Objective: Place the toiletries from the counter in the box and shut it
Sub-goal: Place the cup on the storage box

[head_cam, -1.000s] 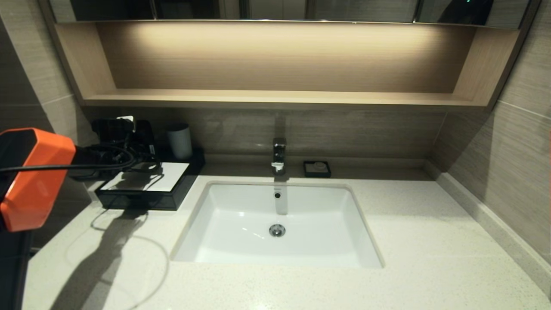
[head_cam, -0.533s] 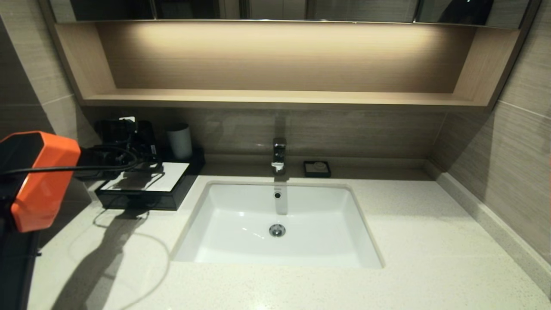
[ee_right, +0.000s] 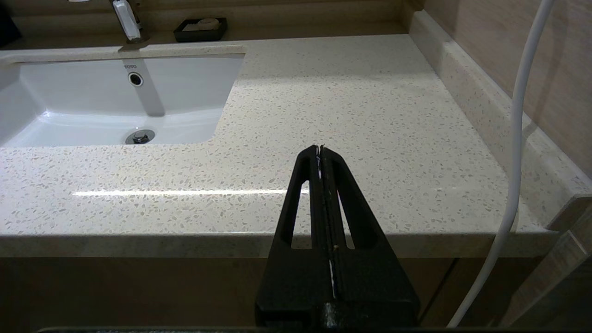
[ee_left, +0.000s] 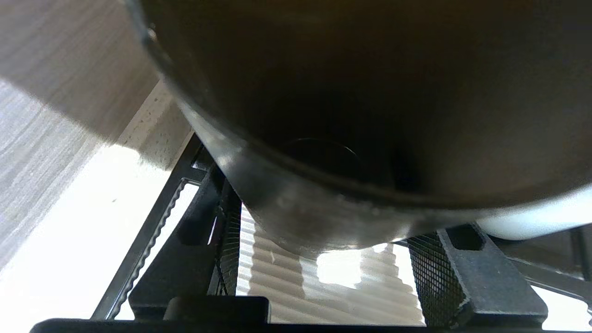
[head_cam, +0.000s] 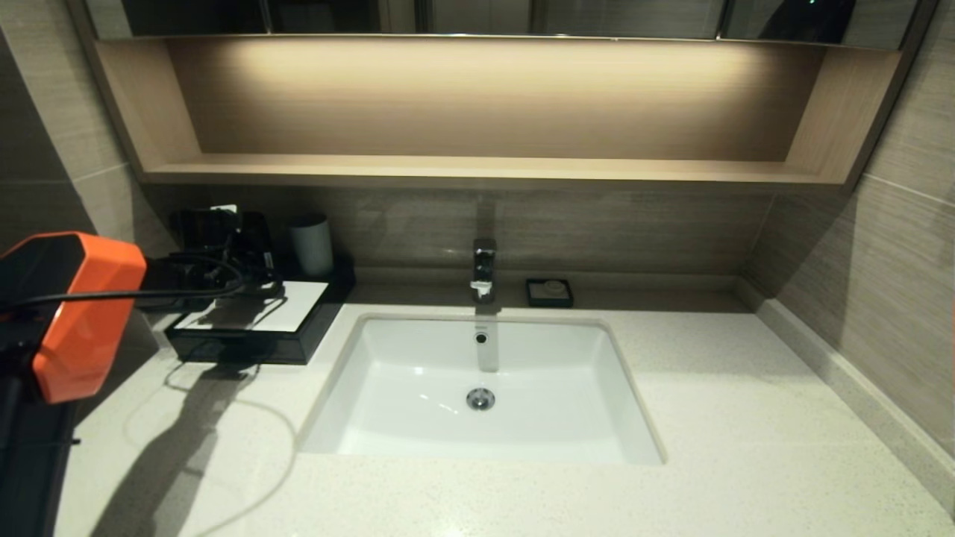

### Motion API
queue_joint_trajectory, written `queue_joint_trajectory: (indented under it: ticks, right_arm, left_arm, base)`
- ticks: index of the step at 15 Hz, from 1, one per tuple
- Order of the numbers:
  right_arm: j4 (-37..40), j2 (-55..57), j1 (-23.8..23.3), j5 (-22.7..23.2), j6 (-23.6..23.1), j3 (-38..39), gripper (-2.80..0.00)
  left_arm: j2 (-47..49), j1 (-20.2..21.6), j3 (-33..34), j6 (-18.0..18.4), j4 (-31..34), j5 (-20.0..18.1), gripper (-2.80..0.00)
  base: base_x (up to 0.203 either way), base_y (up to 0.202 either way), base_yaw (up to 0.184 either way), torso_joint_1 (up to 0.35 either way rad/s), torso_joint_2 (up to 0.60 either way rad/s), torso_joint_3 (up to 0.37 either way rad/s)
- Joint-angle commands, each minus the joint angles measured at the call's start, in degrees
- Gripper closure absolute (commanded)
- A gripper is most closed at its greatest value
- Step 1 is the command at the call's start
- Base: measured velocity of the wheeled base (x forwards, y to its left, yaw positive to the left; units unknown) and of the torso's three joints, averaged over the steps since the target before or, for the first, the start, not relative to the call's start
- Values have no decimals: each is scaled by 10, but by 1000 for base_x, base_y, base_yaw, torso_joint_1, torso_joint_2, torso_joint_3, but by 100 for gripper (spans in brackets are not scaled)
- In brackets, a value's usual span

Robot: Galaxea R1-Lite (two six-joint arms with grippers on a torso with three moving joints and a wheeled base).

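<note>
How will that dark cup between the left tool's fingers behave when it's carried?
The dark cup looks rigid and thin-walled, so probably light. Its rim shows a glossy sheen, so it may slip between the left tool's fingers. Being round, it would likely roll if dropped onto the box.

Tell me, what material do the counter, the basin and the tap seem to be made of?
The counter looks like polished speckled stone or composite: cream with small flecks and a light streak reflected.
The basin seems glazed white ceramic: smooth, glossy highlights.
The tap looks like chromed metal, since it mirrors its surroundings.
</note>
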Motion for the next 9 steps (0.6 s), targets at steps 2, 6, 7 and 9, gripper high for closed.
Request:
queue_joint_trajectory:
  ticks: [2, 6, 7, 9]
  right_arm:
    - [1, 1, 0, 0, 0, 0, 0]
    - [0, 1, 0, 0, 0, 0, 0]
    - [0, 1, 0, 0, 0, 0, 0]
    - [0, 1, 0, 0, 0, 0, 0]
  left_arm:
    - [10, 0, -22, -1, 1, 1, 0]
    - [17, 0, -39, -1, 14, 1, 0]
    - [18, 0, -39, -1, 14, 1, 0]
    - [21, 0, -43, -1, 14, 1, 0]
  base:
    - [0, 0, 0, 0, 0, 0]
    - [0, 0, 0, 0, 0, 0]
    - [0, 0, 0, 0, 0, 0]
    - [0, 0, 0, 0, 0, 0]
